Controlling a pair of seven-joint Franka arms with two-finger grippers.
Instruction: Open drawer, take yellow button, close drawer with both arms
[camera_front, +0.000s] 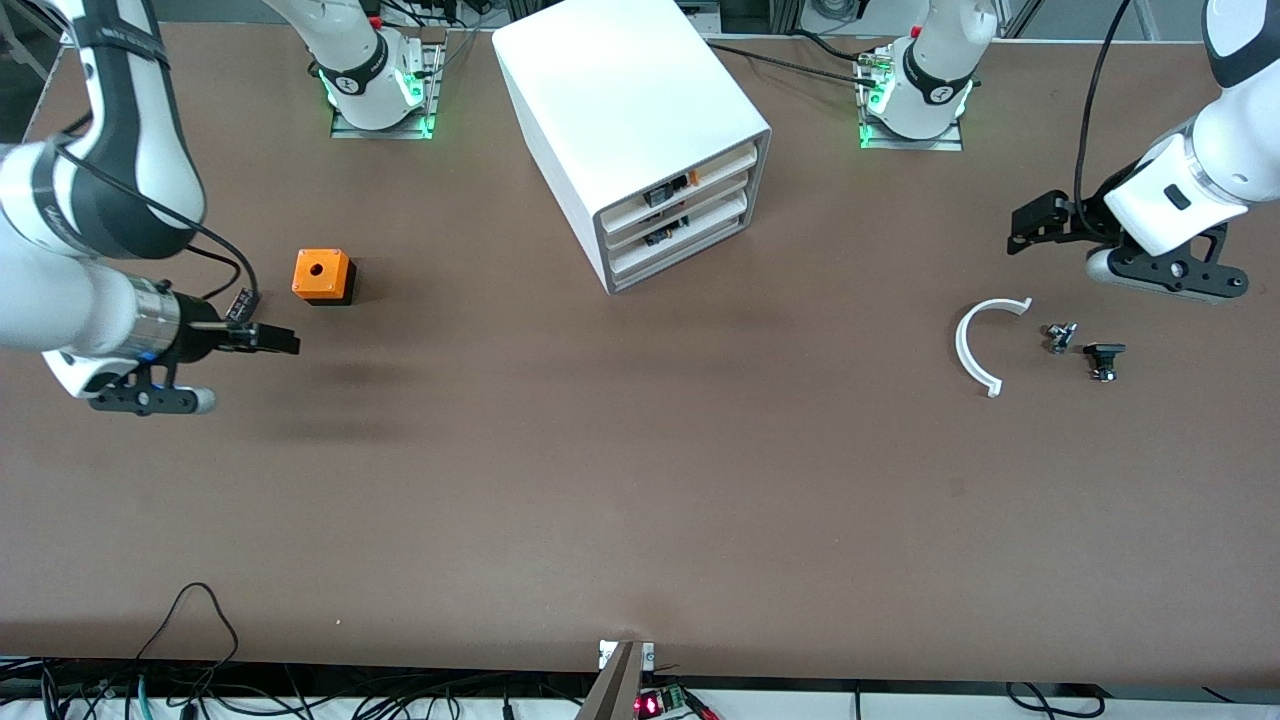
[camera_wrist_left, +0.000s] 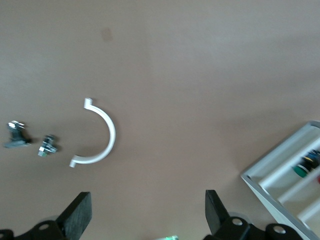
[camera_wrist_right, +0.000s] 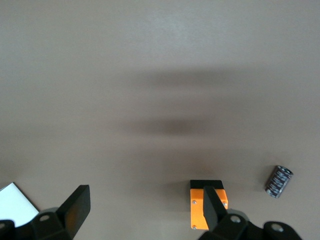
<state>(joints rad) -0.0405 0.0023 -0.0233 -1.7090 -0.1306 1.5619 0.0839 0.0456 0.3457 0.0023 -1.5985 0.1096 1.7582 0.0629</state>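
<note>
front view: white box cabinet (camera_front: 640, 140) mid-table; top white tray drawer (camera_front: 678, 188) shut, tiny orange-capped button (camera_front: 694, 178) peeking inside it. Orange cube with a hole (camera_front: 322, 276) toward right arm's end of cabinet.

left wrist view: left gripper (camera_wrist_left: 148, 214) spread wide, empty, over bare table near white plastic arc (camera_wrist_left: 100, 134), on the move.

right wrist view: right gripper (camera_wrist_right: 145, 209) released too, over table by cube, moving.

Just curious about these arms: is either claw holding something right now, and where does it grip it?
Nothing is held. The left gripper and the right gripper both hang open over bare table.
</note>
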